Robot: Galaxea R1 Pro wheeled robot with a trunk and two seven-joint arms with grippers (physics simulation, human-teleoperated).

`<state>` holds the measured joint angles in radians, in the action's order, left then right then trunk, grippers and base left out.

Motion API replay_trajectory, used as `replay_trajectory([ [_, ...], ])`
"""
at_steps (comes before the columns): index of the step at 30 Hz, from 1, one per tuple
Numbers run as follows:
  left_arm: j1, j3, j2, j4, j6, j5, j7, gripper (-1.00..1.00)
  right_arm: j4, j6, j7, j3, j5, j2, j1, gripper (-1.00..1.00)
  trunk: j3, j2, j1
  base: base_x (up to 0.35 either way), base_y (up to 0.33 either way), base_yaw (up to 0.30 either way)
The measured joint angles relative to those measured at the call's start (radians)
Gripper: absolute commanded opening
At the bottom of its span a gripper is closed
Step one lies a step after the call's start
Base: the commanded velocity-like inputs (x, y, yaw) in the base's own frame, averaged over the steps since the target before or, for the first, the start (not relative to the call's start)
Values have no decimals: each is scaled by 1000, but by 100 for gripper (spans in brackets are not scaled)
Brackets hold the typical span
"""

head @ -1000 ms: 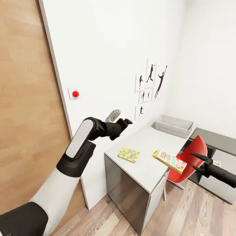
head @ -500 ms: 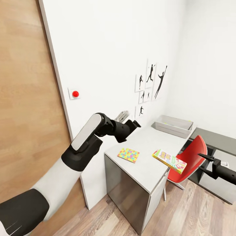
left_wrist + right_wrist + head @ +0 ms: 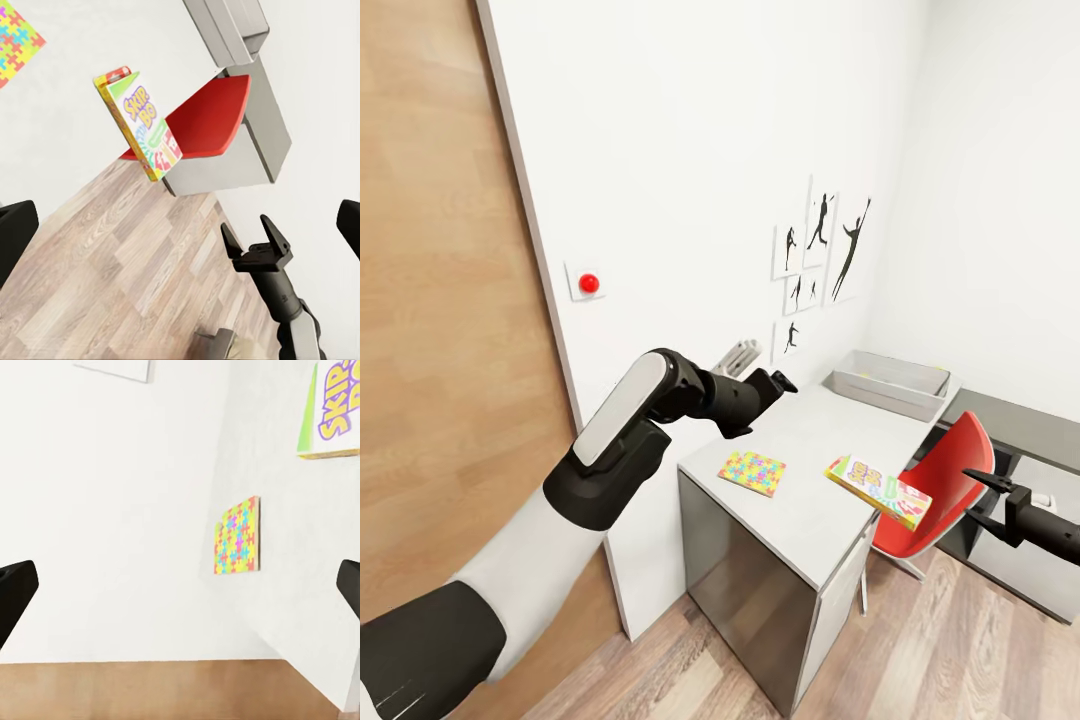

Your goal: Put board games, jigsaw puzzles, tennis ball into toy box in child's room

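1. Your right gripper has its two dark fingers spread apart with nothing between them; it hangs low on your right side, in front of the red chair, well apart from the table. The left wrist view shows the same gripper from above, jaws parted over the wood-plank floor.
2. Your left gripper is raised over the near left edge of the table, close to the white wall. From the head view you cannot tell how its jaws stand, but in the left wrist view its dark fingertips sit at opposite edges of the picture, so the jaws are wide apart and hold nothing.
3. On the near part of the table lies a jigsaw puzzle, flat, just below and beyond your left gripper.
4. To its right, a board game rests at the table's chair-side edge, its right end jutting out over the chair. The left wrist view reads "SKIP BO" on its box.
5. At the far end of the table stands the toy box, light grey, close to the wall corner. You cannot make out its contents.
6. Black sports silhouette pictures hang on the wall above the table.
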<state>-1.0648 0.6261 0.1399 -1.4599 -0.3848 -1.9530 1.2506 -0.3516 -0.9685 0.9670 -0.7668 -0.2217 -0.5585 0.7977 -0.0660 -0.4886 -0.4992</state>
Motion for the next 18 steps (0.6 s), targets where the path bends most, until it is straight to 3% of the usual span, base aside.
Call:
replay_trajectory([
  [18,23,2,-3,-4,-32,-5,-57,100,20,100,8,-3,-2,56,0,100,-57,-126,-69,0,0,0],
])
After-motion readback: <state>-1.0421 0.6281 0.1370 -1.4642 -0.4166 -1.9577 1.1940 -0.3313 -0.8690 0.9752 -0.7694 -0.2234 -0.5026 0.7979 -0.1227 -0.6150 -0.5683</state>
